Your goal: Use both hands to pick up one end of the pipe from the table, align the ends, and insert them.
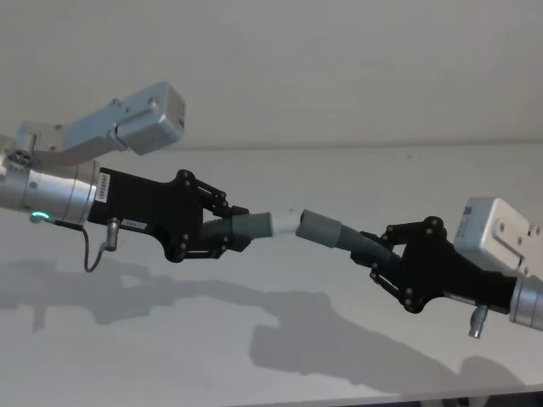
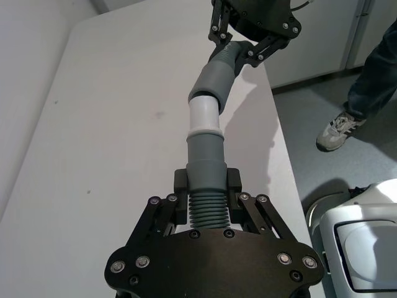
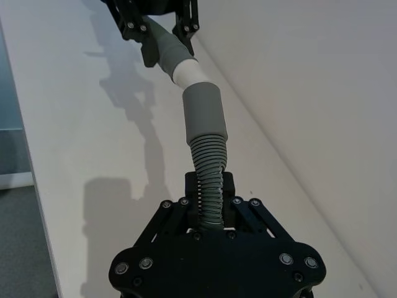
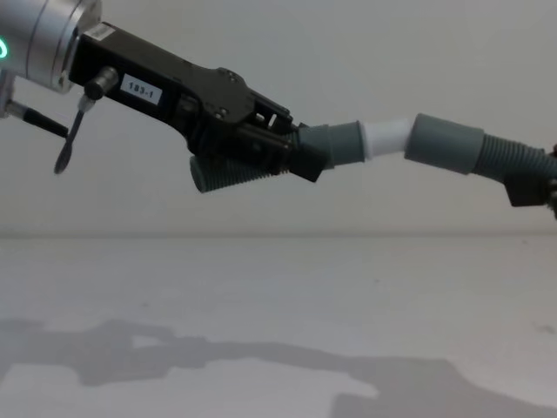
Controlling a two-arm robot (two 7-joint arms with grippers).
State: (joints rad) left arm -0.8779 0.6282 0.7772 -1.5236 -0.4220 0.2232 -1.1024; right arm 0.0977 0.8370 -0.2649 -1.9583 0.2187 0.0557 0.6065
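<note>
above white table, left gripper and right gripper each clamp pipe pieces, white tip entering socket cuff.

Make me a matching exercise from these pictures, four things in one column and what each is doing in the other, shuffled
1. left end effector
2. right end effector
3. white tip
4. table

A. below, bare of pipe pieces
B. grips the socket piece
C. at the socket cuff's mouth, mostly showing
D. grips the tipped piece

Pairs: 1-D, 2-B, 3-C, 4-A
</note>
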